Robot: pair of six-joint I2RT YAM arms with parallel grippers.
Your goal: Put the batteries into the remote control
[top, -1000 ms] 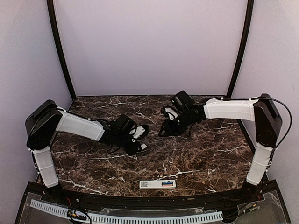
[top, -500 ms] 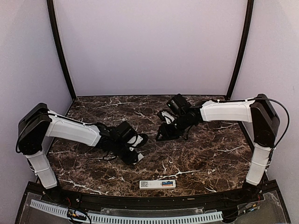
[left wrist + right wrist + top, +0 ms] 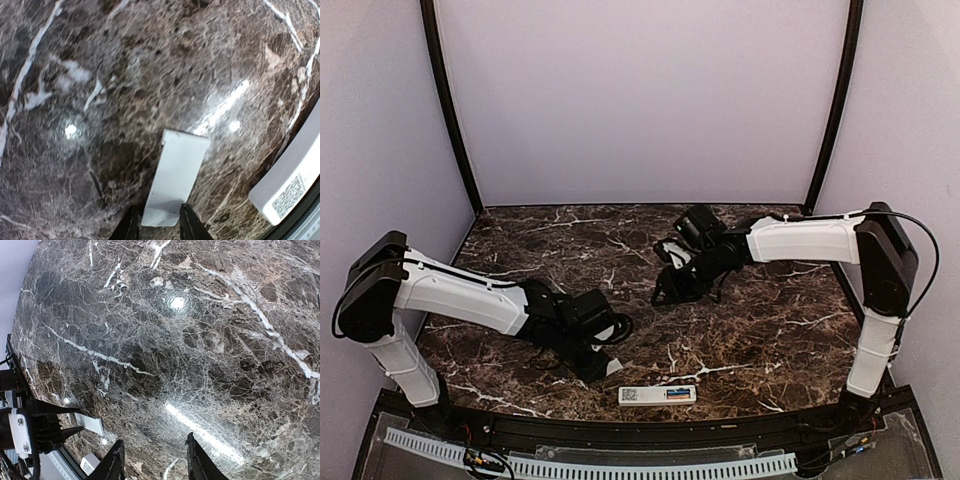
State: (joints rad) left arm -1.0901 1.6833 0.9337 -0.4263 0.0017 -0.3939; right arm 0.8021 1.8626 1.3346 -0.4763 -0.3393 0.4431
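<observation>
Gripping what looks like a thin white plastic cover (image 3: 177, 165) by its end, the left pincer (image 3: 158, 222) hovers just beside the slim white remote control (image 3: 658, 394), which should handle light, stiff and slippery, best pinched across its long edges; the right pincer (image 3: 155, 457) gapes empty.

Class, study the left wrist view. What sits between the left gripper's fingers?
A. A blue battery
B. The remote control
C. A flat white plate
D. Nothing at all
C: a flat white plate, probably the battery cover, has its near end clamped in the left gripper, while the remote control lies apart at the right of that view.
</observation>
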